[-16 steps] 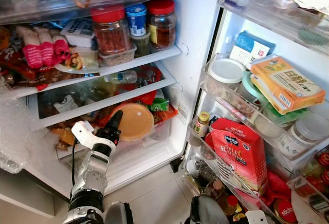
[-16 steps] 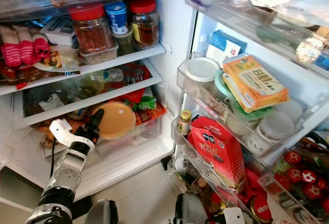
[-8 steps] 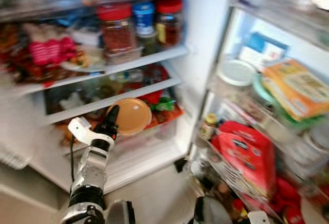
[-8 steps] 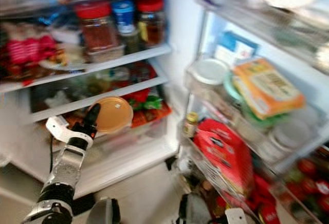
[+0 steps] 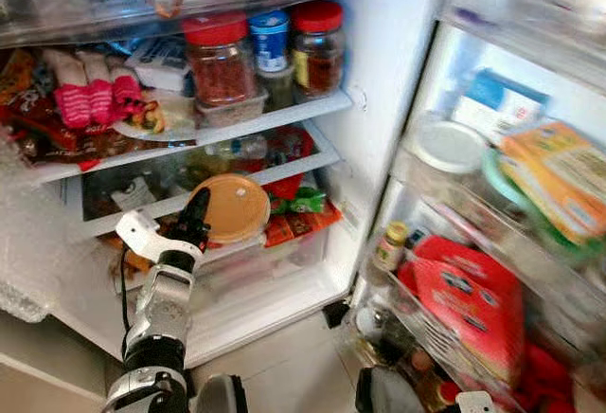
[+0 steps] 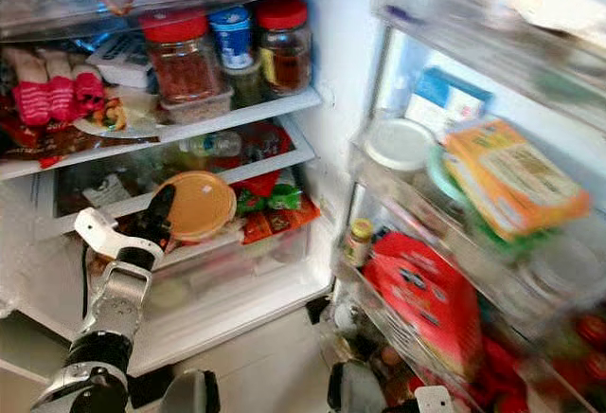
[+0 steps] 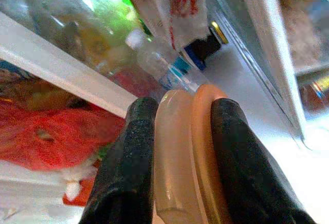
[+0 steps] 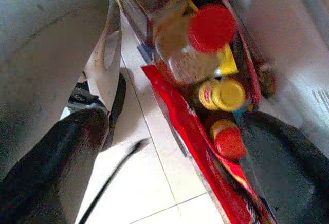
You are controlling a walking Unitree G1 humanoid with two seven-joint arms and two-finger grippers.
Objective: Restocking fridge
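The left gripper (image 7: pixel 180 152) is raised to the lower fridge shelf (image 5: pixel 204 195), its black fingers (image 7: pixel 126 167) clamped on the rim of a round orange lidded container (image 5: pixel 232 209) held on edge before the clear drawer (image 5: pixel 265 261). Above it stand red-lidded jars (image 5: pixel 220 58). To its right, the door racks (image 5: pixel 445 328) hold a red bag (image 5: pixel 464 304). The right gripper (image 8: pixel 169 152) hangs low with fingers apart.
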